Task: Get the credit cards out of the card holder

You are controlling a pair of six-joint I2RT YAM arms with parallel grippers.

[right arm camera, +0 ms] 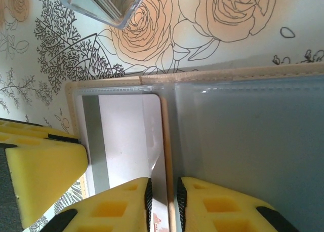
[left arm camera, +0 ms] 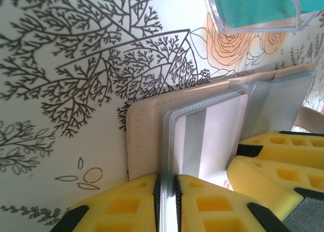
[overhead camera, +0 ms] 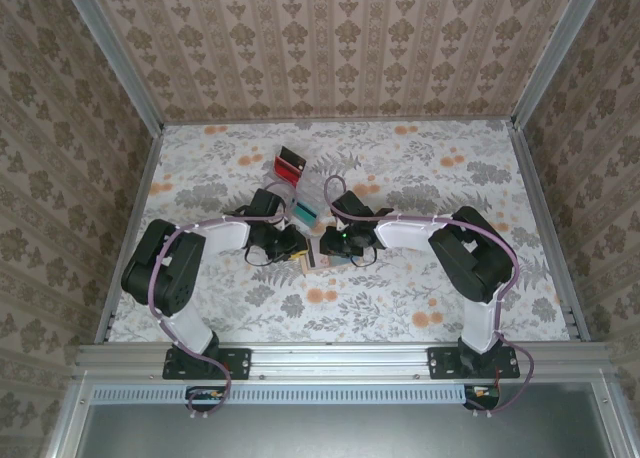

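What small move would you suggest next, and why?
I'd probably steady the card holder with the left end effector and shift the right end effector sideways onto the white card. The left appears to be on the holder's pocket edge and the right still closing at the card's edge, while the card lies inside the holder, ungripped.

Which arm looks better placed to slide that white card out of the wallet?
Probably the right. The right claw seems to close on the card at its edge. The left claw pinches the pocket edge of the wallet beside the card, so it looks better suited to steadying the wallet.
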